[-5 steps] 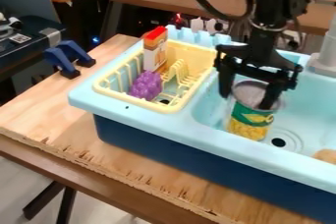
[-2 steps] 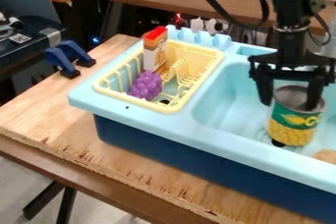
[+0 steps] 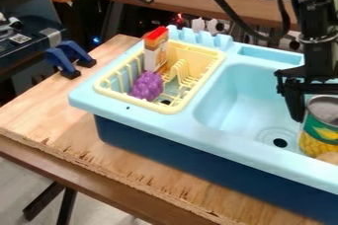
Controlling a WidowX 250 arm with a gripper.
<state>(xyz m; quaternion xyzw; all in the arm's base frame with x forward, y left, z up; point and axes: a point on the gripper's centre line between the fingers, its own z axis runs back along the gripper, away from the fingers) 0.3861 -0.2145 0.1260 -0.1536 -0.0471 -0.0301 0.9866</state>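
In the camera view, the black gripper (image 3: 319, 93) hangs pointing down at the right edge, over the basin (image 3: 241, 95) of the light blue sink. Its jaws are wide open, but I cannot tell whether they grip the can (image 3: 322, 132). The can stands roughly upright in the basin, long axis near vertical, grey end up, label towards the camera. It is right of the drain (image 3: 280, 142), near the front wall, with 1 tan item (image 3: 328, 157) at its lower right. Open basin floor spreads left towards the yellow rack (image 3: 173, 109).
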